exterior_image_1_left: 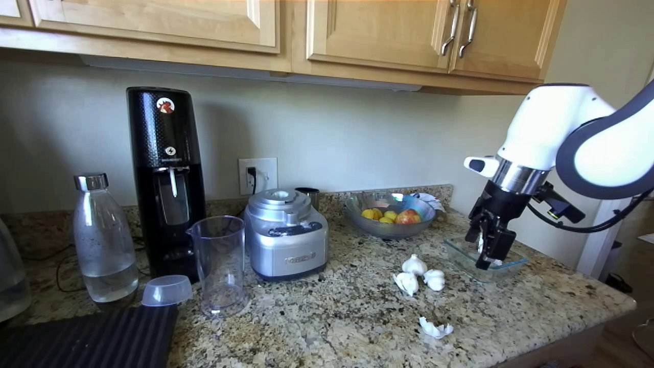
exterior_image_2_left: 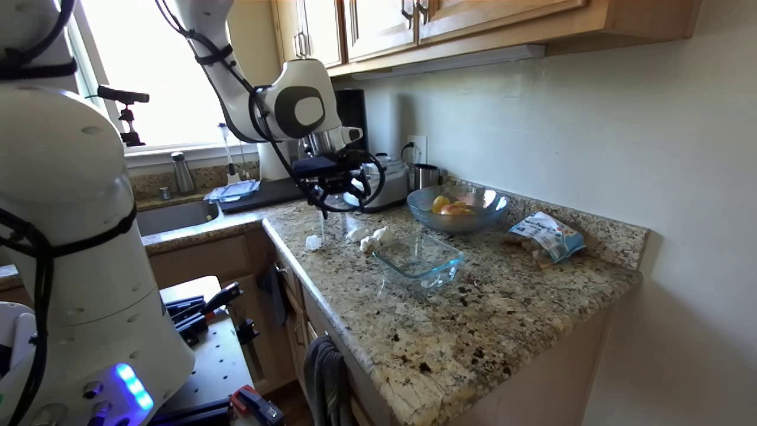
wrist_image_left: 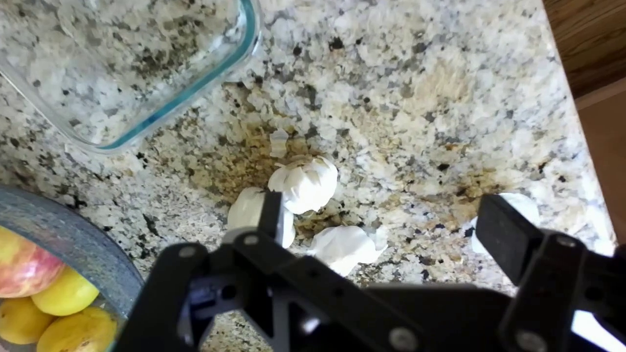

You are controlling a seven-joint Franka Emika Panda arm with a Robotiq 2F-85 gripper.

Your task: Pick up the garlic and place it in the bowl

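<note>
1. Nearest, the gripper [wrist_image_left: 388, 225] hung above the granite countertop [wrist_image_left: 415, 122], empty, its fingers [wrist_image_left: 506, 239] spread wide with nothing between them.
2. The garlic [wrist_image_left: 303, 185], three bulbs clustered on the countertop, lay below and off toward the wall [exterior_image_1_left: 327, 133]; the wrist view showed it partly behind the finger farther from the counter's edge, not in the middle of the gap. The next move probably called for a sidestep that way, then a descent; which bulb was wanted could not be told.
3. The bulbs were white, papery and roundish, with no marked long axis; in an exterior view one stood stem tip up while another leaned.
4. The bowl [wrist_image_left: 186, 99], clear, squarish glass, sat just beside the garlic with none in it.
5. Farther off, near the wall, stood a larger fruit bowl [exterior_image_1_left: 391, 232].
</note>
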